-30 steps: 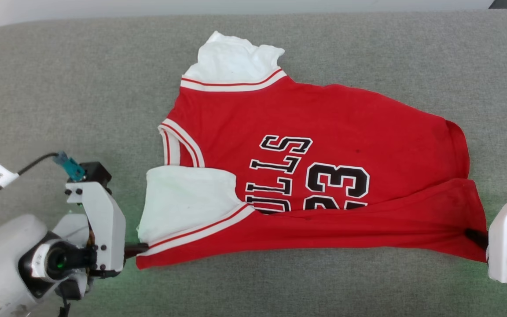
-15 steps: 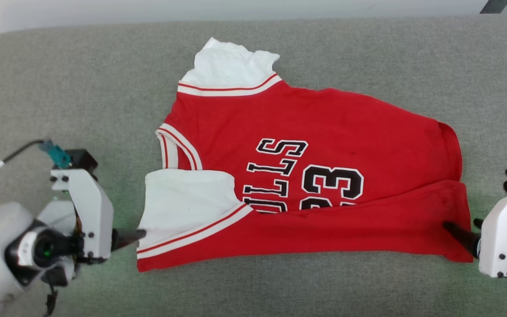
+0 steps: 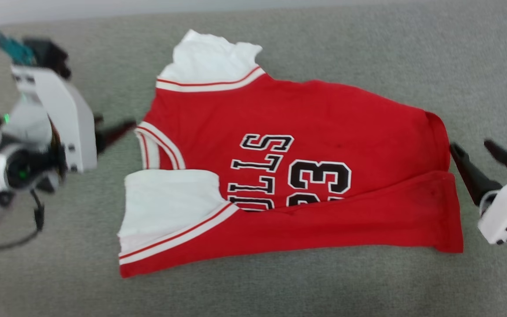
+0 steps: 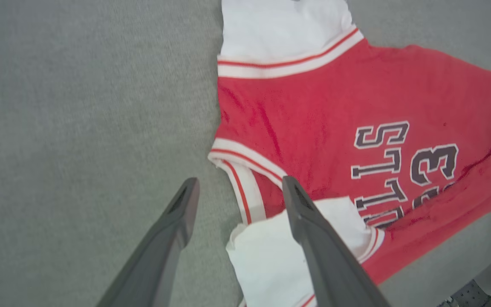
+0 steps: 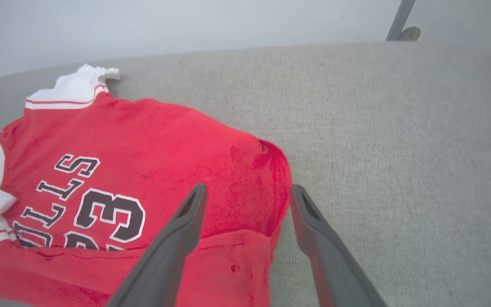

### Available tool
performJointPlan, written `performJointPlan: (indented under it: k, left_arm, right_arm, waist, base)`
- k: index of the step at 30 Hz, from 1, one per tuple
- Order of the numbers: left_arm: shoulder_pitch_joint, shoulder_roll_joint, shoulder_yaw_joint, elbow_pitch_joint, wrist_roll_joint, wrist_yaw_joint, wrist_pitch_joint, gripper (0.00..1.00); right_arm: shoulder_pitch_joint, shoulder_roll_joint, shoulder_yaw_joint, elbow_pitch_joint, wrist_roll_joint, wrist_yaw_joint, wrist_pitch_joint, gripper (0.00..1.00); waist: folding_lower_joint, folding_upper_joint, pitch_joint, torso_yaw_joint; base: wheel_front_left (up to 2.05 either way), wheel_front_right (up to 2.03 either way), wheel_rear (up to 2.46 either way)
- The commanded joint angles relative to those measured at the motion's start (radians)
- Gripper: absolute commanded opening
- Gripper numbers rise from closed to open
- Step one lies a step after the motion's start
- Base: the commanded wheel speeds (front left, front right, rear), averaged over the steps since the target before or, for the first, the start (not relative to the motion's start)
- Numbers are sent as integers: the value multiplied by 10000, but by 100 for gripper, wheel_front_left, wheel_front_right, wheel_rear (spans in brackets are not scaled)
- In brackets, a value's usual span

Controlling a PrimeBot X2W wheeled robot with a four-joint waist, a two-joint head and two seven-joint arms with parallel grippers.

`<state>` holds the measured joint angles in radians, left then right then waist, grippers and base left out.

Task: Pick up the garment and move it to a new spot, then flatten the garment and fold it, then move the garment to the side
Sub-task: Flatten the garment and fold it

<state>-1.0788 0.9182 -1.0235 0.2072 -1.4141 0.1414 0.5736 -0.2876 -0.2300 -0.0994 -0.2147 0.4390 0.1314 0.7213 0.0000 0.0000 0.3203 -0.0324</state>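
Jersey is spread on the grey cushion, near strip already folded up over the lettering. Nothing is gripped: the left gripper is held wide apart by the armhole, the right gripper likewise at the opposite end, presumably lined up for the next fold.

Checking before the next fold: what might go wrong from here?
1. The left gripper, fingers open, frames the white-banded armhole of the bright red soft-fabric garment; closing there may catch only one layer.
2. The right gripper hangs by the puckered right edge; a grab could bunch it.
3. The folded near strip lies slanted, so later folds may come out crooked.
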Motion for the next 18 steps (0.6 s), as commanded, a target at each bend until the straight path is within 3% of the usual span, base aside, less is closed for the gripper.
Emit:
performJointPlan:
  k: [1,8,18]
  left_arm:
    - [-330,-120,58,262,325,-233,-214,100]
    - [-1687,-760,289,1914,1261,-1103,-1088,100]
    - [-3500,-1481,534,4256,1546,-2232,-1045,100]
  right_arm:
    - [-165,56,136,-94,-104,-16,-509,100]
    - [-583,419,482,32,-650,-16,-3001,100]
    - [-910,714,1007,444,-826,-16,-4624,100]
  waist:
    - [0,0,392,-352]
    - [0,0,1341,-1090]
    - [0,0,2457,-1771]
  base:
    - [0,0,0]
    - [0,0,0]
    - [0,0,0]
